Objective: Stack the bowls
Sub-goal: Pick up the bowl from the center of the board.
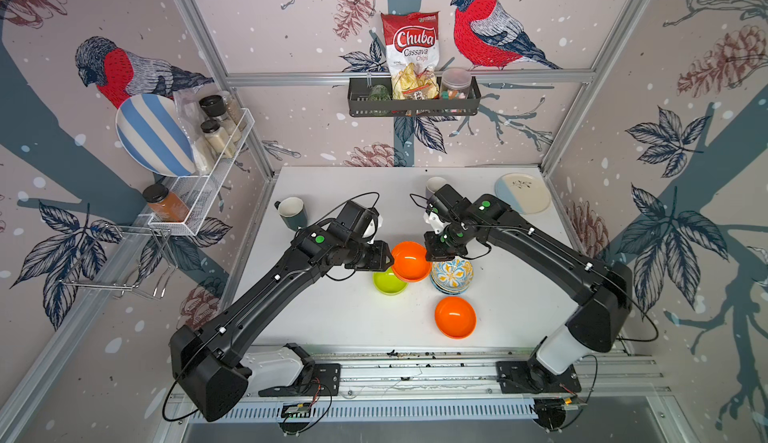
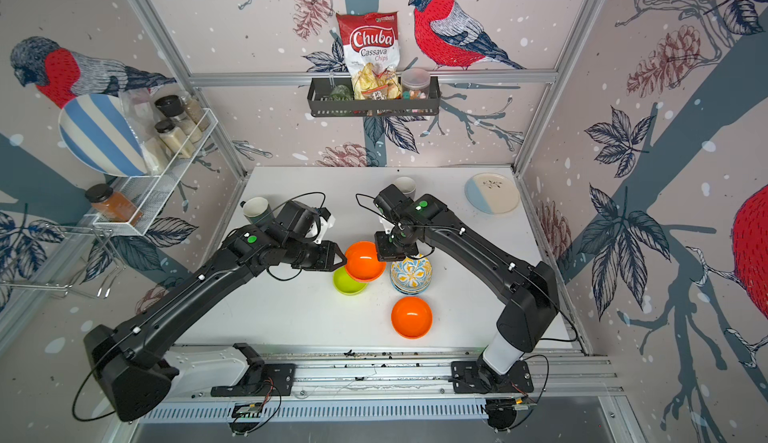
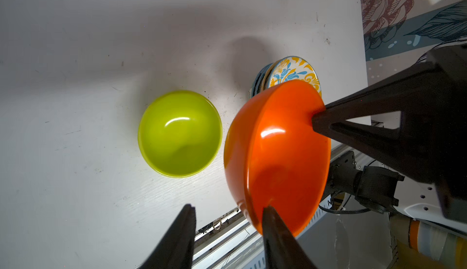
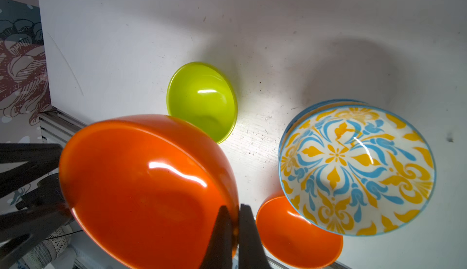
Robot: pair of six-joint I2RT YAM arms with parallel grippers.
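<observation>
The red-and-white bag (image 1: pixel 411 52) in the black wall basket (image 1: pixel 415 109) reads "Chuba Cassava Chips"

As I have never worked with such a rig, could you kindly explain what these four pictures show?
You see two black robot arms, the left arm and the right arm, mounted at the front edge of a white table. Two pictures look down on the whole scene from overhead. The other two come from a camera on each arm's wrist, looking along its end effector.

On the table are a lime green bowl, an orange bowl and a stack of patterned bowls, yellow-and-blue floral on top. Further back are a dark green mug, another mug and a plate.

A second orange bowl hangs tilted in the air between the arms. The right end effector is shut on its rim. The left end effector is open, its fingers either side of the opposite rim.
</observation>
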